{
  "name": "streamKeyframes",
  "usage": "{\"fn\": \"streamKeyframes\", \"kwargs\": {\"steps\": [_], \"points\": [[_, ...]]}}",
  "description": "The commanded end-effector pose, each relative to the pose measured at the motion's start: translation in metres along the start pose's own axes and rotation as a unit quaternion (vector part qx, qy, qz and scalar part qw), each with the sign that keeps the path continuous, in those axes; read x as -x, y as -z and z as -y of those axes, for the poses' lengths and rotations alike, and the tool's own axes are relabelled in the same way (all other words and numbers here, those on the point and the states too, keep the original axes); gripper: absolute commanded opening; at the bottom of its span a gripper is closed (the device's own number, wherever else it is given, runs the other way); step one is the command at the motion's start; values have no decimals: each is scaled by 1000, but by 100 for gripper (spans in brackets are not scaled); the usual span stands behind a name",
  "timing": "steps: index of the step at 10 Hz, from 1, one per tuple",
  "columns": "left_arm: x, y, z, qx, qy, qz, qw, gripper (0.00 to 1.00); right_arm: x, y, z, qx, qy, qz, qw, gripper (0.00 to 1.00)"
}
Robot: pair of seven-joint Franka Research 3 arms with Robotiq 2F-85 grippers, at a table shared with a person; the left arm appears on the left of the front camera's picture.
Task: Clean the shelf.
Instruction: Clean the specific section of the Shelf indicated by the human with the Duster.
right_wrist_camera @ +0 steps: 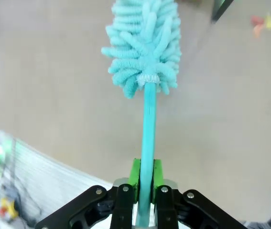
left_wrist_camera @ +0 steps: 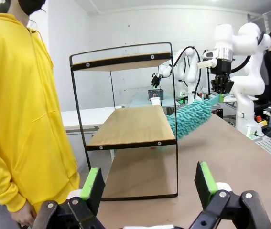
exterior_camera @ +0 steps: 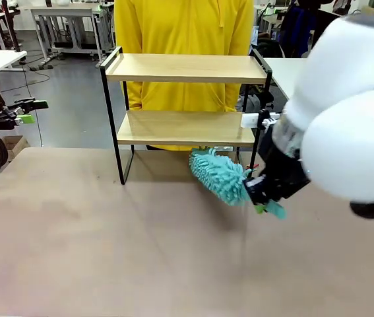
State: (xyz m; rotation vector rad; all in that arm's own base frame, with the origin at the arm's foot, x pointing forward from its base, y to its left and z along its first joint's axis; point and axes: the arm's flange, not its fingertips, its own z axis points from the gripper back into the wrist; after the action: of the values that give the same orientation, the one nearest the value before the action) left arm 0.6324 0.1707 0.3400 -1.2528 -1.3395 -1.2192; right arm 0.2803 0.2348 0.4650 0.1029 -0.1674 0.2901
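Right claw is clamped on the handle of one teal duster, its arm bent low over the surface. The duster's fluffy head is beside the lower of two boards on the one shelf, which stands at the far edge before one person. The left claw hovers level at the left side, jaws apart.

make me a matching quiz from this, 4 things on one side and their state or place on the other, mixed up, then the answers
Things:
1. shelf
2. duster
3. left gripper
4. right gripper

States or places:
a. shut on a teal handle
b. stands on the table, both boards bare
c. open, holding nothing
d. fluffy head by the lower board

Pairs: 1-b, 2-d, 3-c, 4-a
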Motion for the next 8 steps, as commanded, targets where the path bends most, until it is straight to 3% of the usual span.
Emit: {"fn": "streamKeyframes", "kwargs": {"steps": [1, 3, 5, 8], "points": [[-3, 1, 2, -2, 1, -2, 1000, 100, 5, -44, 32, -10, -52, -64, 997, 13], [-3, 1, 2, -2, 1, -2, 1000, 100, 5, -88, 54, -35, -136, -119, 983, 13], [-3, 1, 2, -2, 1, -2, 1000, 100, -7, -118, 67, -57, -234, -176, 954, 13], [-3, 1, 2, -2, 1, -2, 1000, 100, -35, -137, 90, -58, -306, -211, 926, 13]]}}
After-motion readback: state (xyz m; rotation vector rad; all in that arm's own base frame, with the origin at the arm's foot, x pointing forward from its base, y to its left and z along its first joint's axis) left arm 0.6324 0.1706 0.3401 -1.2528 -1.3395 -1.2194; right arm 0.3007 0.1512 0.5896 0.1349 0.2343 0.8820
